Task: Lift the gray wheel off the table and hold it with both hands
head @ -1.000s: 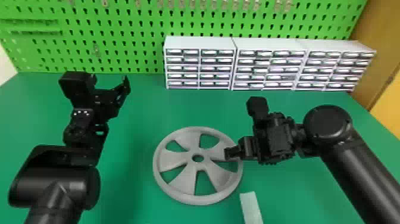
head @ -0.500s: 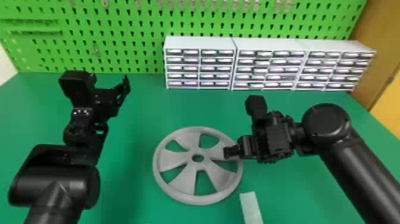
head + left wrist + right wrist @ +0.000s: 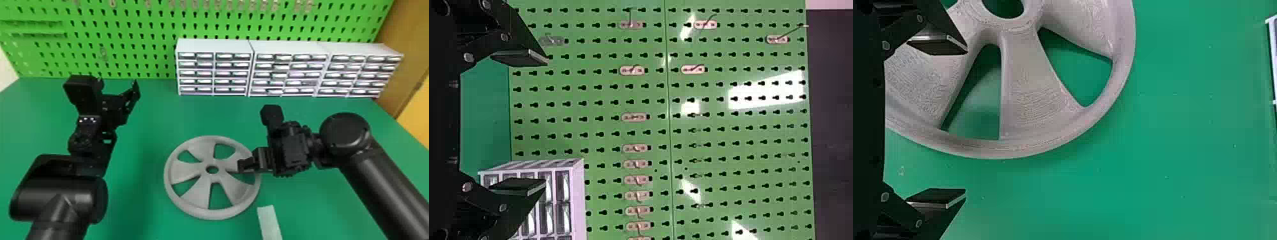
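While the gray wheel (image 3: 207, 178) lay flat on the worktop (image 3: 143, 207), I noted both pincers unloaded. Right pincer (image 3: 966, 121): fingers apart, one above the spokes, the other out past the rim (image 3: 1003, 150) over green surface. Left pincer (image 3: 546, 121): fingers also apart, well off to the wheel's left, facing the pegboard (image 3: 729, 135). Risks, in my judgement: if the right fingers closed too high, they would skim the rim and shut on nothing, or slide off its rounded edge; too low, the inner one could press on a spoke and jam or shove the wheel. Lifting on that side alone would probably tip the wheel and drag its far edge, since the left had no hold; a hurried left approach might nudge it round or push it away. The white strip (image 3: 269, 223) near the rim's lower right could foul a low sweep. Hard to make out: the height of the right fingertips over the rim, and whether either touched the wheel, I could not tell. In the head view the right pincer covered part of the rim; the right wrist view cut the wheel off at its edge, and the strip ran out of the head view's bottom.
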### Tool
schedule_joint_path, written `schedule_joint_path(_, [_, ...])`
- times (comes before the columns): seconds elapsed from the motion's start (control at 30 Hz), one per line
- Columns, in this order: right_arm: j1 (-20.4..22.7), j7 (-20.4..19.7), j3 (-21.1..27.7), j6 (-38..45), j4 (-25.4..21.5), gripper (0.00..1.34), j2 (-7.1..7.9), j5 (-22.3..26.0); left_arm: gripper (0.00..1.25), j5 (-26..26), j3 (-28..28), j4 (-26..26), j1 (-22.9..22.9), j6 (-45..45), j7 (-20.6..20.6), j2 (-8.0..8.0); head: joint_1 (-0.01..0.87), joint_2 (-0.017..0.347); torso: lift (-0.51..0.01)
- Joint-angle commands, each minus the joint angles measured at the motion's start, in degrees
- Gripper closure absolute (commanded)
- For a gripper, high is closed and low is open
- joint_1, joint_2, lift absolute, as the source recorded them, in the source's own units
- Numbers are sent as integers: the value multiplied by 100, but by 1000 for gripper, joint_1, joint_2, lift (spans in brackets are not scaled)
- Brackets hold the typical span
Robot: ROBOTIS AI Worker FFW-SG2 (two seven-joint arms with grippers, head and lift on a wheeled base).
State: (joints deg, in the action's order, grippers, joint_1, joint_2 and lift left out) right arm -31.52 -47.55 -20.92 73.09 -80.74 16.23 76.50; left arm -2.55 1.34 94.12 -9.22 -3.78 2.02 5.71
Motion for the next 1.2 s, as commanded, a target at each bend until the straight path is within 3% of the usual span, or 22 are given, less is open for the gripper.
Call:
schedule_joint_path(0.0, [-30,9,-9,-23,191,272,-111,-74,395,0,6,1,0,1,9,0,711,15,-98])
schedule_joint_path(0.33, [-109,26,-9,-102,560,274,-313,-320,395,-9,15,1,0,1,9,0,711,15,-98])
schedule_joint_path(0.87, [-144,396,0,-119,876,374,-401,-777,395,-9,33,1,-9,1,18,0,711,15,-98])
schedule_joint_path(1.03, [-144,396,26,-111,876,613,-401,-786,395,-9,33,9,0,1,18,0,711,15,-98])
schedule_joint_path(1.17, [-144,396,44,-111,876,707,-401,-803,395,-18,33,9,0,1,18,0,711,15,-98])
